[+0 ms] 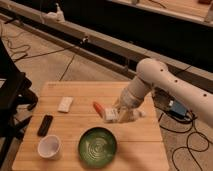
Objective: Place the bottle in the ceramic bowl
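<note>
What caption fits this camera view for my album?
Robot's claw holds the bottle above the wooden table, just beyond the green ceramic bowl.

Warm, fairly even light fell from above on the wooden table (pixel 75 95), the brightest area, while the floor around it lay dim and the wall behind was nearly black. The gripper (pixel 120 115), clasping the pale bottle (pixel 110 115) well above the tabletop beyond the ceramic bowl (pixel 97 146), threw only a faint, soft shadow beneath it. The bowl's green glaze carried small pale glints, and the white arm (pixel 165 82) looked yellowish
</note>
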Robot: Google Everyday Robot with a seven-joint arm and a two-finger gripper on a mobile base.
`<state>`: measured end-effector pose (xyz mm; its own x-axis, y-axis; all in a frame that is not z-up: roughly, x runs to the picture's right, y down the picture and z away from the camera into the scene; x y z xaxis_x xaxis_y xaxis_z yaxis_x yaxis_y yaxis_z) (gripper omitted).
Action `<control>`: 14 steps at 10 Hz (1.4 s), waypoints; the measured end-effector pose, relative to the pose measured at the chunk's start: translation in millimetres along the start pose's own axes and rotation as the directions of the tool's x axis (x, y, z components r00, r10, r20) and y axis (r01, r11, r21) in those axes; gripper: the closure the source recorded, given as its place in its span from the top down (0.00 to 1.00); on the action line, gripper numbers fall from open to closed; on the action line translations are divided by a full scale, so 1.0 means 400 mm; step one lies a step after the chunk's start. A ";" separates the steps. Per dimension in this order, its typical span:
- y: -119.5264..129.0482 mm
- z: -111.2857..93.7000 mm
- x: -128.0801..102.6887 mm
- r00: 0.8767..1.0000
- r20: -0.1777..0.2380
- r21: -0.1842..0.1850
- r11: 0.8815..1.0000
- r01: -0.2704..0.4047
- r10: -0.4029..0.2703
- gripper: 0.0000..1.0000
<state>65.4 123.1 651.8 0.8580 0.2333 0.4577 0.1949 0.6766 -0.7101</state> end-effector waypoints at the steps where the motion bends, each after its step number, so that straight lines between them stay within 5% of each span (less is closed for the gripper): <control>1: -0.001 0.001 -0.002 1.000 0.000 -0.001 1.000 0.002 -0.002 0.00; 7: 0.018 0.016 -0.021 0.999 -0.018 -0.007 0.999 0.036 -0.036 0.00; 14: 0.111 0.188 -0.196 0.979 0.083 -0.049 0.981 0.190 -0.186 0.00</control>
<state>-28.8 187.3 624.7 0.7646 0.1606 0.6242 0.3774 0.6734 -0.6356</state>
